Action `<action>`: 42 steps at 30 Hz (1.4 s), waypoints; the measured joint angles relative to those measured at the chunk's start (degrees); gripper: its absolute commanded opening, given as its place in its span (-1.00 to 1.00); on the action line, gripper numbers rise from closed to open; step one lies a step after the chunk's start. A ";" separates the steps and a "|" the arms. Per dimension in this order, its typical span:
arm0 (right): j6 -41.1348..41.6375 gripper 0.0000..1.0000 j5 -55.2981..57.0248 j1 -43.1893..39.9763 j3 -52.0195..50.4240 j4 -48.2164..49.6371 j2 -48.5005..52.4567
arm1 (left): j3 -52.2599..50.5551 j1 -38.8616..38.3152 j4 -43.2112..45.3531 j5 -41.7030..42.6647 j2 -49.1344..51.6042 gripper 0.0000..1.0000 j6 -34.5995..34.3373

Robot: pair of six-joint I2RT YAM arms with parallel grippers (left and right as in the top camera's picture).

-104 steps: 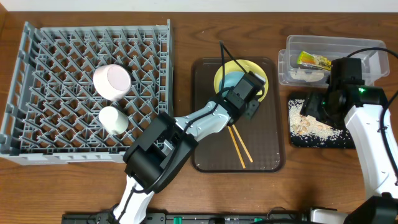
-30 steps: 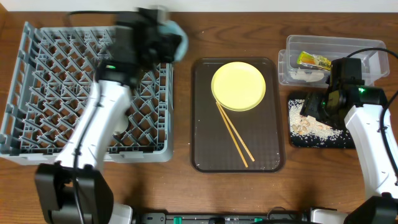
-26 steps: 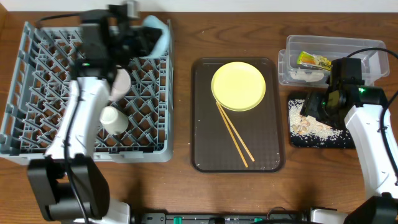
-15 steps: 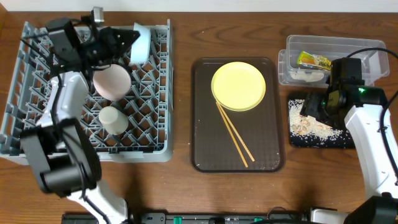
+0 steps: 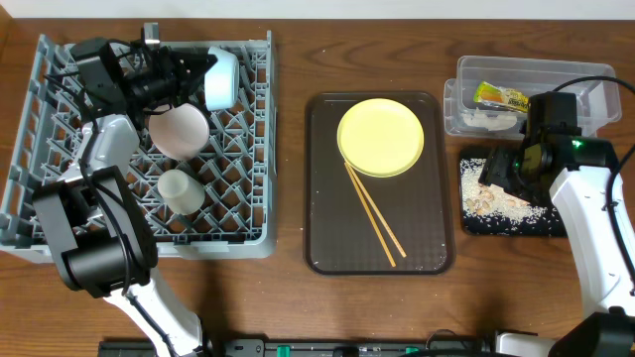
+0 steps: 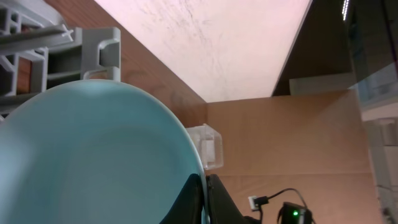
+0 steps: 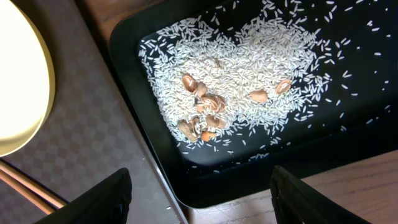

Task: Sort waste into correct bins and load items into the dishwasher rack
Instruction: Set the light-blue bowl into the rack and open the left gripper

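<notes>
**Rack** (image 5: pixel 238 188): grey-blue crate at the left of the bench (image 5: pixel 288 59).
- White bowl (image 5: pixel 179 129) lies tipped among the pegs near the middle.
- Cup (image 5: pixel 179 190) stands just in front of the white bowl.
- Blue bowl (image 5: pixel 222 77) stands on edge in the back rows towards the right side, with its hollow facing left.

**Left gripper** (image 5: pixel 201 71): reaches in over the back of the rack and is clamped on the blue bowl. In the wrist view one dark finger (image 6: pixel 214 199) lies against the bowl's rim.

**Brown tray** (image 5: pixel 337 238): sits mid-bench.
- Plate (image 5: pixel 382 137), yellow, lies flat at the far end.
- Chopsticks (image 5: pixel 372 210) lie side by side, slanting from the plate's near edge towards the tray's front right.

**Tub** (image 5: pixel 595 74): clear, at the back right. It holds the wrapper (image 5: pixel 499 95) and, beside it, tissue (image 5: pixel 486 119).

**Black tray** (image 7: pixel 348 143): in front of the tub and just right of the brown tray.
- Rice (image 7: pixel 249 68) is scattered across it, thickest in the middle.
- A few brown bits (image 7: pixel 202 102) sit in the heap.

**Right gripper** (image 7: pixel 199 186): released, with its fingers spread wide. It hangs above the black tray's left part and holds nothing.
</notes>
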 measured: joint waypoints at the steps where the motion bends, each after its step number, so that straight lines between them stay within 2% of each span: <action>1: 0.00 0.39 0.00 0.00 0.00 0.02 0.00 | 0.00 0.00 0.24 0.07 0.00 -0.88 -0.57; 13: 0.00 0.39 -0.02 0.00 0.00 -0.07 0.00 | 0.00 0.00 1.20 -2.40 0.37 -0.88 -9.92; 28: 0.00 0.39 0.00 0.00 0.00 -0.42 0.00 | 0.00 1.44 0.98 -13.25 0.39 -0.86 -11.98; 32: -0.02 0.40 0.00 0.00 0.00 -0.39 0.00 | 0.00 2.69 0.85 -14.67 0.39 -0.42 -10.71; 34: -0.02 0.40 -0.02 0.00 0.00 -0.42 0.00 | 0.00 3.67 -0.50 -15.39 0.39 -0.30 -9.70; 42: -0.02 0.40 0.00 0.00 0.00 -0.39 0.00 | 0.00 5.16 -5.20 -16.44 0.44 -0.09 -4.79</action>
